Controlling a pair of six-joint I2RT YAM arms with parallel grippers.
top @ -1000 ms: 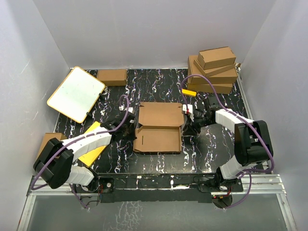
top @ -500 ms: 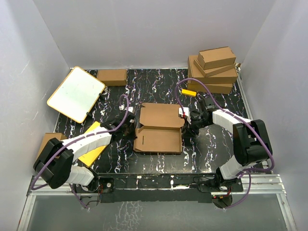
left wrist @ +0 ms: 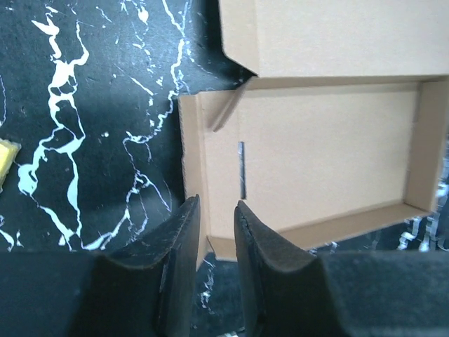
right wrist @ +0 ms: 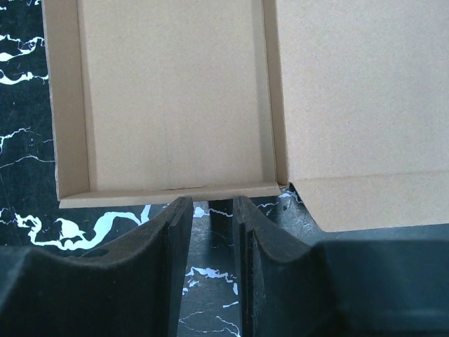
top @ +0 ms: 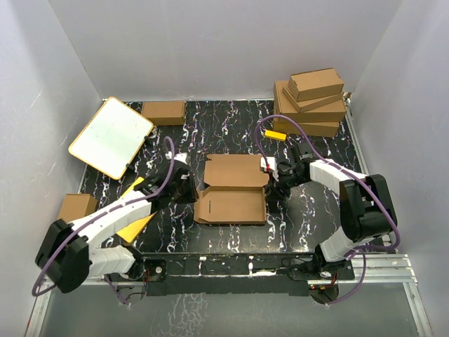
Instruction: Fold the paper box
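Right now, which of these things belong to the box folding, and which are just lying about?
Job: paper box, left gripper, right gripper.
Lying about: white board with orange rim, yellow card, stack of closed boxes, brown box at the back, brown box at the left edge.

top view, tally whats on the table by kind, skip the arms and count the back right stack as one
open brown paper box: 1
closed brown boxes lying alone: 2, back left and near left
stack of brown boxes: 1
white board with orange rim: 1
yellow things: 2, flat card and small piece
total: 7
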